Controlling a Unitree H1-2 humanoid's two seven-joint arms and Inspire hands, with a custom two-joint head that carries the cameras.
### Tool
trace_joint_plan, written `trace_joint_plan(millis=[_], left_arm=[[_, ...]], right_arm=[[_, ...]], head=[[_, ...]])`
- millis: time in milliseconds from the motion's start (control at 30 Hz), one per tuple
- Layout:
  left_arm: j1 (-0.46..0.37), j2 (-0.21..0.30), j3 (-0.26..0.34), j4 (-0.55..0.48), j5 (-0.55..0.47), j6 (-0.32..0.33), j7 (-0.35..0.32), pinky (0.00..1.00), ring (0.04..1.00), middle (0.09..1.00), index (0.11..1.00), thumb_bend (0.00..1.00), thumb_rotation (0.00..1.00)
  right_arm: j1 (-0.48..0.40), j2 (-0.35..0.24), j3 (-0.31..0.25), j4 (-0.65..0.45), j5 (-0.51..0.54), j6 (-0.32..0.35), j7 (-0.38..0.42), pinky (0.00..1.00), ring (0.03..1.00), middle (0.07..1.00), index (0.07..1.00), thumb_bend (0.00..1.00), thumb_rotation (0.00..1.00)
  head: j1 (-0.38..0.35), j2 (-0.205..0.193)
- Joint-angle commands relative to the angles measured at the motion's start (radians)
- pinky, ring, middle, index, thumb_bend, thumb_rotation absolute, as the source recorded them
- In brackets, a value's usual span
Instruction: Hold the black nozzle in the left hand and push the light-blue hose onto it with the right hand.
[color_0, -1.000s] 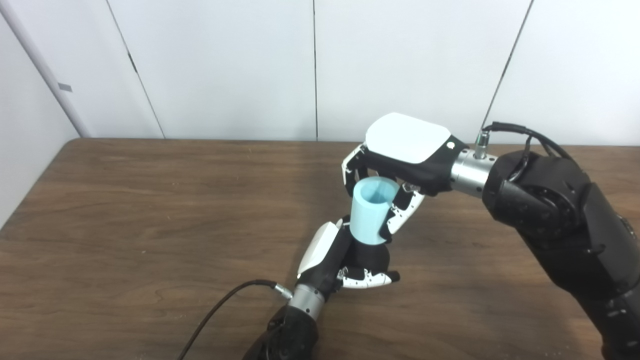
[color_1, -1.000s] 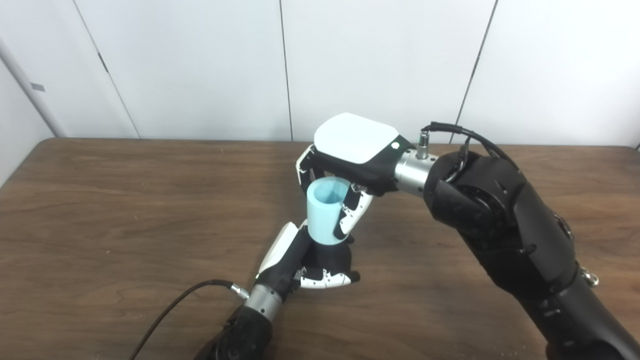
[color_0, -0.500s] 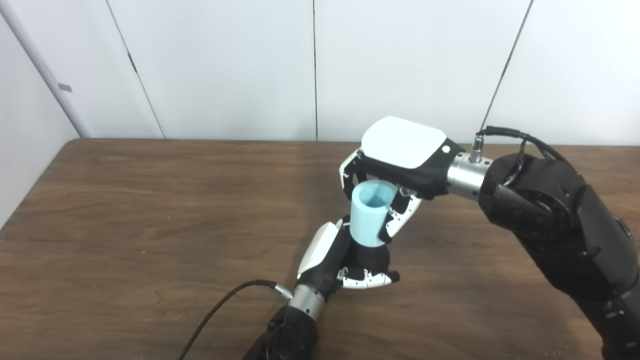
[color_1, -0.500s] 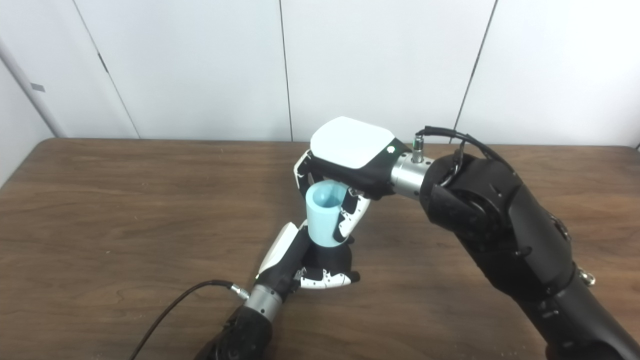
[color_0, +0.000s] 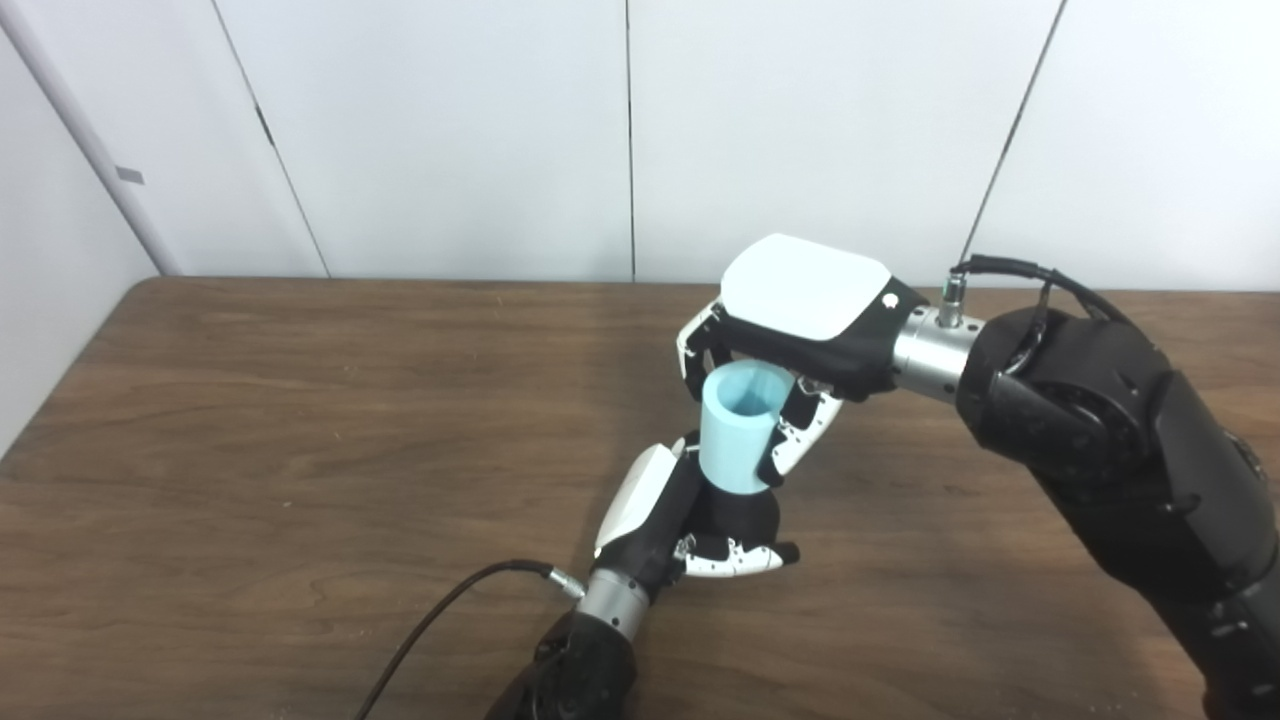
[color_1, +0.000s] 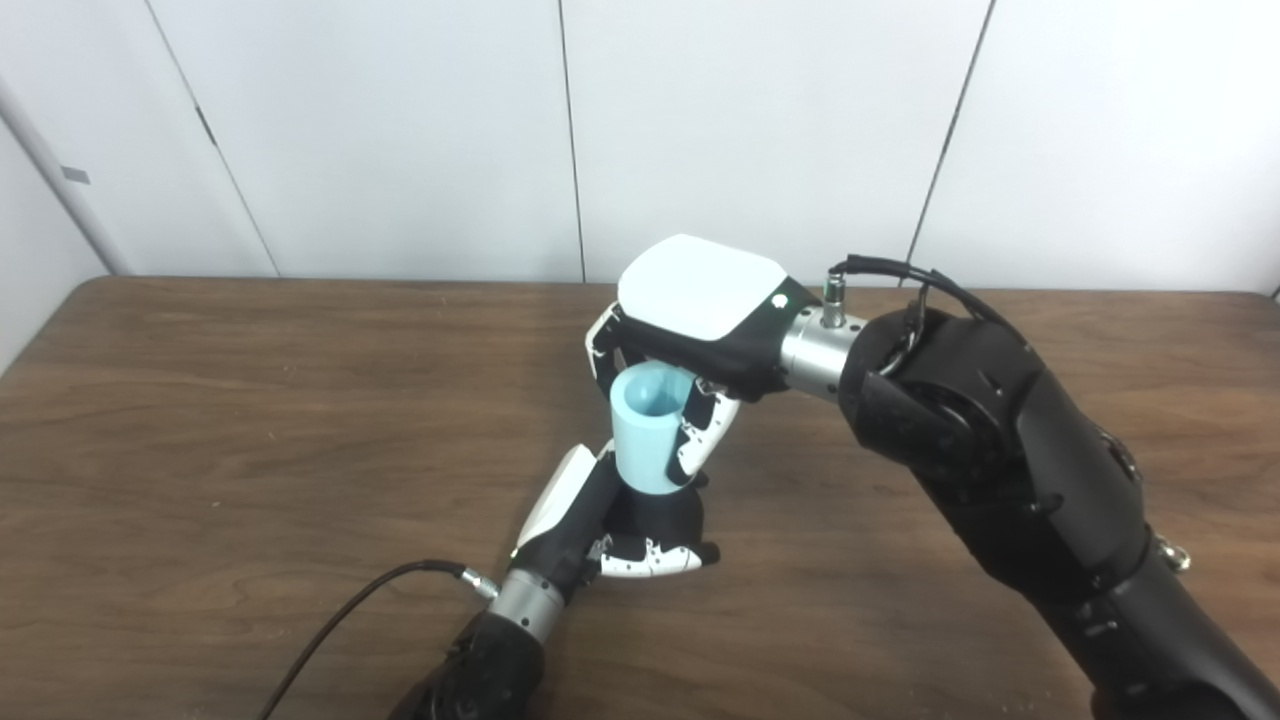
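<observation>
Hose (color_0: 738, 432) upright, clamped in right hand (color_0: 790, 330), bottom end meeting black nozzle (color_0: 735, 515) gripped by left hand (color_0: 680, 525) just above table (color_0: 250, 420). Seating depth hidden. Advice: press straight down along axis, left hand bracing firm, no tilt.
</observation>
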Motion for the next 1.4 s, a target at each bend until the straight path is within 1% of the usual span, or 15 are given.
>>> trace_joint_plan(millis=[0, 33, 67, 100, 167, 233, 267, 400, 500, 533, 667, 867, 1000, 1200, 1367], left_arm=[[0.047, 0.009, -0.005, 0.026, 0.002, 0.005, -0.003, 1.00, 0.845, 0.778, 0.488, 0.51, 0.07], [0.048, 0.009, -0.005, 0.025, 0.001, 0.005, -0.004, 1.00, 0.845, 0.778, 0.488, 0.51, 0.07], [0.048, 0.010, -0.004, 0.026, 0.000, 0.004, -0.005, 1.00, 0.844, 0.778, 0.488, 0.51, 0.07], [0.048, 0.010, -0.004, 0.026, -0.001, 0.004, -0.005, 1.00, 0.843, 0.778, 0.488, 0.51, 0.07], [0.048, 0.011, -0.003, 0.027, -0.002, 0.004, -0.006, 1.00, 0.842, 0.777, 0.488, 0.51, 0.07], [0.048, 0.011, -0.003, 0.027, -0.002, 0.005, -0.007, 1.00, 0.839, 0.778, 0.487, 0.51, 0.07], [0.047, 0.010, -0.003, 0.027, 0.000, 0.008, -0.007, 1.00, 0.838, 0.780, 0.487, 0.51, 0.07], [0.048, 0.009, -0.003, 0.025, 0.004, 0.016, -0.008, 1.00, 0.839, 0.781, 0.487, 0.51, 0.07], [0.050, 0.009, -0.004, 0.020, 0.006, 0.021, -0.009, 1.00, 0.856, 0.794, 0.487, 0.51, 0.07], [0.052, 0.009, -0.005, 0.018, 0.008, 0.023, -0.009, 1.00, 0.857, 0.796, 0.487, 0.51, 0.07], [0.055, 0.009, -0.007, 0.009, 0.014, 0.032, -0.009, 1.00, 0.871, 0.825, 0.488, 0.51, 0.07], [0.053, 0.012, -0.011, 0.007, 0.016, 0.039, -0.008, 1.00, 0.841, 0.775, 0.488, 0.51, 0.07], [0.051, 0.013, -0.011, 0.012, 0.013, 0.035, -0.008, 1.00, 0.822, 0.773, 0.488, 0.51, 0.07], [0.049, 0.014, -0.012, 0.012, 0.015, 0.035, -0.008, 1.00, 0.818, 0.773, 0.488, 0.51, 0.07], [0.050, 0.017, -0.014, 0.010, 0.015, 0.035, -0.010, 1.00, 0.842, 0.770, 0.488, 0.51, 0.07]], right_arm=[[-0.013, 0.000, -0.013, -0.035, -0.014, 0.024, 0.018, 0.32, 0.400, 0.481, 0.510, 0.52, 0.08], [-0.009, 0.001, -0.016, -0.046, -0.015, 0.036, 0.021, 0.35, 0.428, 0.509, 0.503, 0.52, 0.12], [-0.003, 0.002, -0.021, -0.058, -0.013, 0.051, 0.024, 0.38, 0.461, 0.546, 0.587, 0.75, 0.22], [0.000, 0.003, -0.024, -0.065, -0.010, 0.059, 0.026, 0.41, 0.494, 0.580, 0.636, 0.85, 0.29], [0.003, 0.004, -0.032, -0.074, -0.002, 0.072, 0.028, 0.43, 0.527, 0.615, 0.681, 0.94, 0.35], [0.004, 0.005, -0.038, -0.076, 0.005, 0.076, 0.028, 0.46, 0.562, 0.659, 0.696, 0.98, 0.38], [0.004, 0.004, -0.043, -0.076, 0.011, 0.072, 0.023, 0.51, 0.616, 0.702, 0.709, 1.00, 0.41], [0.007, 0.001, -0.061, -0.076, 0.034, 0.047, 0.006, 0.57, 0.690, 0.747, 0.728, 1.00, 0.45], [0.013, 0.001, -0.076, -0.076, 0.050, 0.016, -0.016, 0.67, 0.773, 0.809, 0.756, 1.00, 0.48], [0.018, 0.001, -0.084, -0.077, 0.056, 0.001, -0.032, 0.68, 0.779, 0.814, 0.758, 1.00, 0.48], [0.030, 0.005, -0.107, -0.071, 0.076, -0.057, -0.094, 0.81, 0.859, 0.895, 0.812, 1.00, 0.54], [0.045, 0.011, -0.129, -0.054, 0.086, -0.126, -0.170, 0.93, 0.947, 0.972, 0.860, 1.00, 0.59], [0.071, 0.020, -0.152, -0.046, 0.094, -0.170, -0.232, 0.98, 0.993, 0.998, 0.891, 1.00, 0.60], [0.103, 0.028, -0.171, -0.043, 0.108, -0.215, -0.288, 1.00, 1.000, 1.000, 0.918, 1.00, 0.59], [0.145, 0.007, -0.173, -0.024, 0.129, -0.321, -0.335, 1.00, 1.000, 1.000, 0.950, 0.97, 0.65]], head=[[0.001, 0.000], [0.001, 0.001], [0.000, 0.000], [0.000, 0.000], [-0.001, 0.000], [-0.002, -0.001], [-0.002, -0.001], [-0.002, -0.001], [-0.002, -0.002], [-0.003, -0.002], [-0.002, -0.001], [-0.002, -0.001], [-0.001, -0.001], [-0.002, -0.001], [0.000, 0.000]])
